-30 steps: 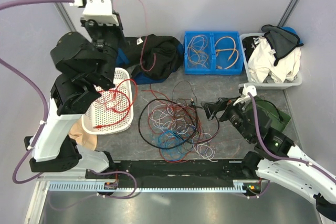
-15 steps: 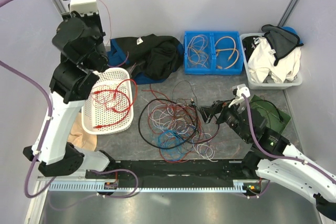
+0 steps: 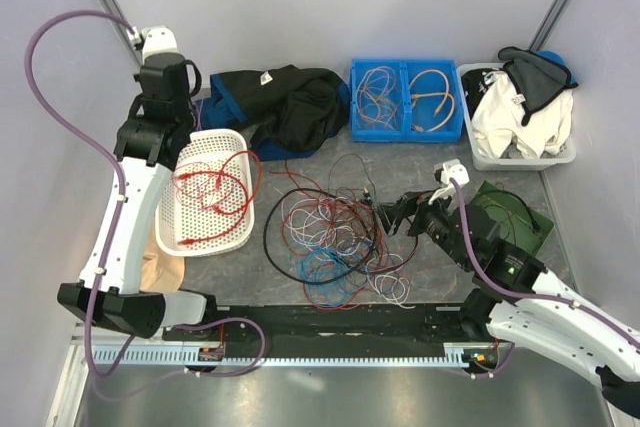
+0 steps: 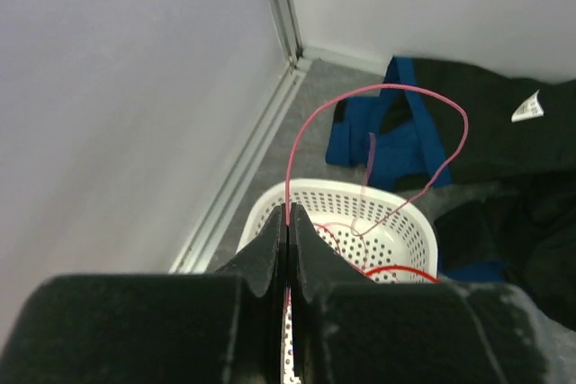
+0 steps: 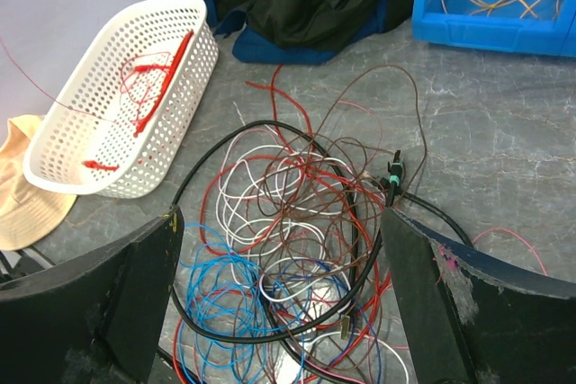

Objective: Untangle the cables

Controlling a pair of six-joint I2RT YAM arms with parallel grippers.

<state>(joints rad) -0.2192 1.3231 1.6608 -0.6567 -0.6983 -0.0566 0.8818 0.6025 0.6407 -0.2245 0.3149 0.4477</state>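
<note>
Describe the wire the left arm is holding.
Start at the white basket on the left. By its far end, the shut left fingers pinch a thin pink-red wire that arches up and drops into the basket. Unlike the tangled pile, it hangs alone in the air.

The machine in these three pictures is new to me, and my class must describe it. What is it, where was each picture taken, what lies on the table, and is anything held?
It is a robot: a left arm and a right arm bolted to a table, each ending in two fingers. One picture looks down from above; the others come from a camera on each wrist. On the table lie tangled cables, a white basket holding red wires, a blue bin, a black garment and a tub of clothes. The left fingers are shut on a thin red wire that loops toward the basket. The right fingers stand wide open facing the cables, holding nothing.
</note>
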